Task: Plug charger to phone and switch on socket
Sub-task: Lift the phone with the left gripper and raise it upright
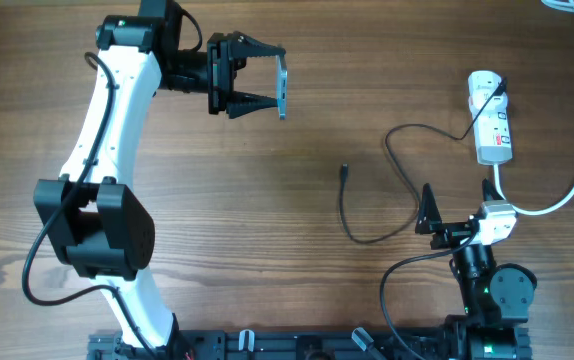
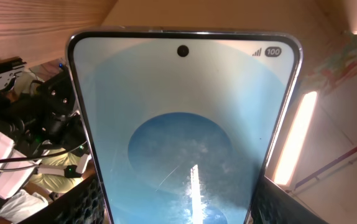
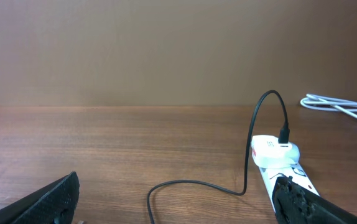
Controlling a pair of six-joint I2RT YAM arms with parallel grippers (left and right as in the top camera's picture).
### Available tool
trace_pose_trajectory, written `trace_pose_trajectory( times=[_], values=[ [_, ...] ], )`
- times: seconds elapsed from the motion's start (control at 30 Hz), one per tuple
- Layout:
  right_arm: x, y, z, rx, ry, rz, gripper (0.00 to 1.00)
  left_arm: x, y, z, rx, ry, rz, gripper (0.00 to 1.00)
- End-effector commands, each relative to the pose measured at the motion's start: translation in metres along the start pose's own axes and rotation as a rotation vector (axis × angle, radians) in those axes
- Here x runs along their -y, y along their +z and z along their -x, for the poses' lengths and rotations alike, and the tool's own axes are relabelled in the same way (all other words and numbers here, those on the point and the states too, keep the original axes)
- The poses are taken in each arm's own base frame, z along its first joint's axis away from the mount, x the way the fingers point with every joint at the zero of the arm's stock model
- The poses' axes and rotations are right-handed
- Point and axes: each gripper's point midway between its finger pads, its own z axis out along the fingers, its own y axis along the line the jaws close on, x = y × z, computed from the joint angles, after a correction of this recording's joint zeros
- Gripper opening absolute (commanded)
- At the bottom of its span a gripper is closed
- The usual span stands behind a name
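My left gripper [image 1: 279, 80] is at the back left, raised, and shut on the phone [image 1: 281, 88], which shows edge-on from overhead. In the left wrist view the phone's cyan screen [image 2: 185, 124] fills the frame between my fingers [image 2: 181, 208]. The charger, a thin black cable [image 1: 407, 175], loops across the table. Its connector tip [image 1: 344, 170] lies free near the middle, and its other end is plugged into the socket. The socket, a white power strip [image 1: 492, 125], lies at the right. My right gripper [image 1: 457, 205] is open and empty just in front of the socket [image 3: 278, 155], with the cable [image 3: 185, 183] lying below its fingers [image 3: 175, 202].
A thick white cord [image 1: 567, 195] runs from the socket's near end out to the right and up to the back right corner; it also shows in the right wrist view [image 3: 334, 104]. The wooden table [image 1: 267, 220] carries nothing else.
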Motion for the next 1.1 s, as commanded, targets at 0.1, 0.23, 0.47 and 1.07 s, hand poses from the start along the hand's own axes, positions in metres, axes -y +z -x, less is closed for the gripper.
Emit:
trace_pose_trajectory(
  times=[0.1, 0.23, 0.47, 1.07],
  values=[
    [0.0, 0.0, 0.002, 0.01, 0.011, -0.001, 1.0, 0.015, 0.002, -0.025, -0.047, 0.049, -0.034, 0.6],
    [0.0, 0.0, 0.002, 0.01, 0.011, -0.001, 1.0, 0.014, 0.003, -0.025, -0.048, 0.048, -0.033, 0.6],
    [0.0, 0.0, 0.002, 0.01, 0.01, -0.001, 1.0, 0.014, 0.003, -0.025, -0.048, 0.049, -0.033, 0.58],
    [0.0, 0.0, 0.002, 0.01, 0.011, -0.001, 1.0, 0.015, 0.009, -0.039, -0.062, 0.053, -0.022, 0.56]
  ],
)
